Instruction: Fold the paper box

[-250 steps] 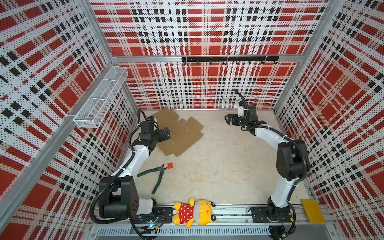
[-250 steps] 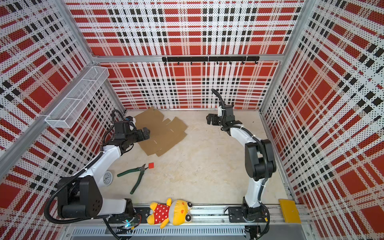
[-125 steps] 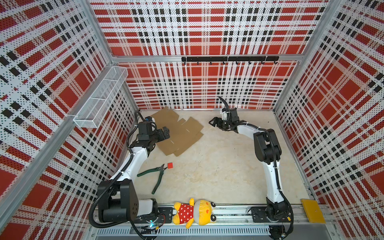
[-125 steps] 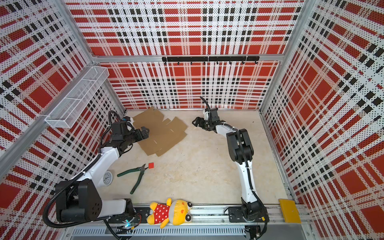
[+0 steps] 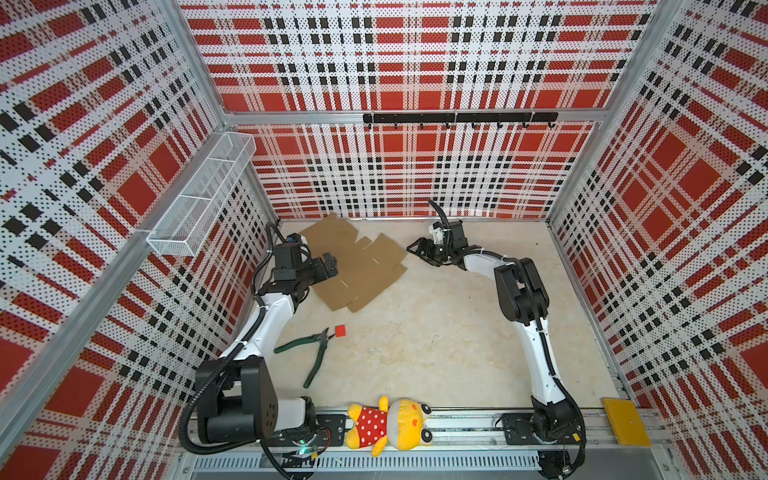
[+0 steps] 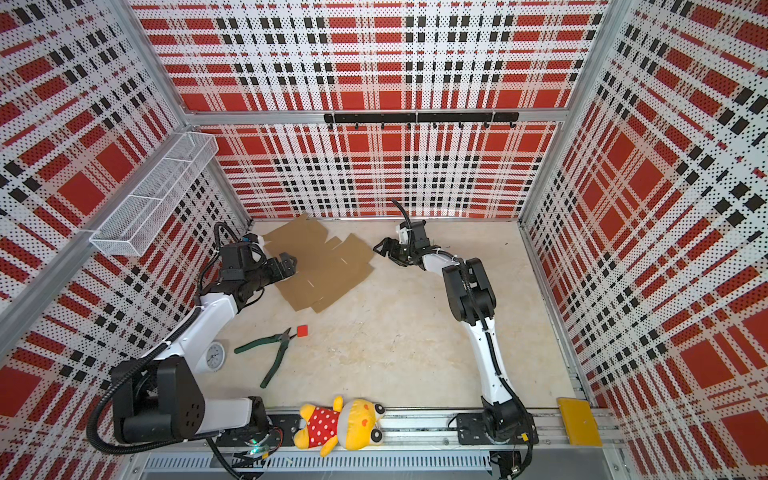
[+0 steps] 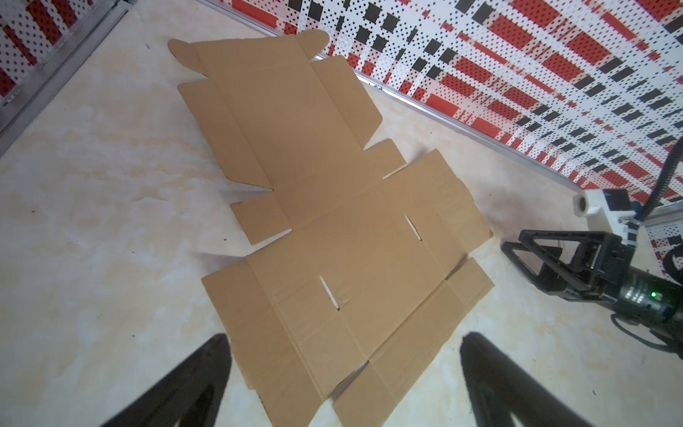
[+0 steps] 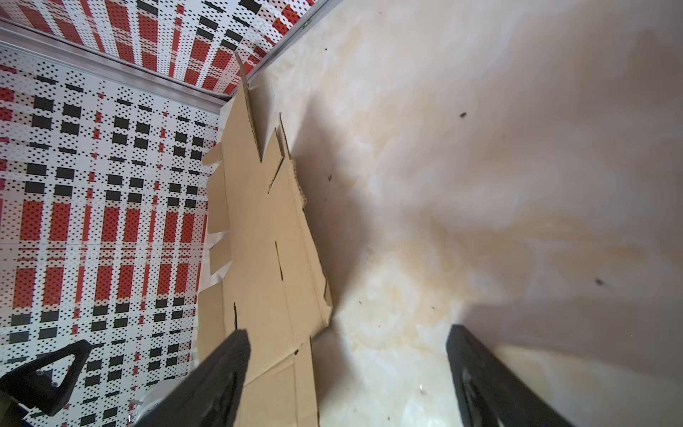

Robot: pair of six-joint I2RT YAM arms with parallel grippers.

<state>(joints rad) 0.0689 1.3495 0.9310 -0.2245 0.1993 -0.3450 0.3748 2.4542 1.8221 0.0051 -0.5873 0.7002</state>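
One beige surface [image 5: 436,332], flat unfolded brown paper box [image 5: 357,266] lying at its far left, left gripper [image 7: 343,337] spread wide at box's left edge, empty, right gripper [image 8: 346,330] spread wide just beside box's right edge, empty, green pliers [image 5: 318,349], red cube [image 5: 340,330]

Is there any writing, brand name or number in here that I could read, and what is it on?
No readable text in any view.
The paper box: plain brown, no print.
The small round dial: marks on its face, too small to read.
The yellow plate and the plush toy: no lettering visible.
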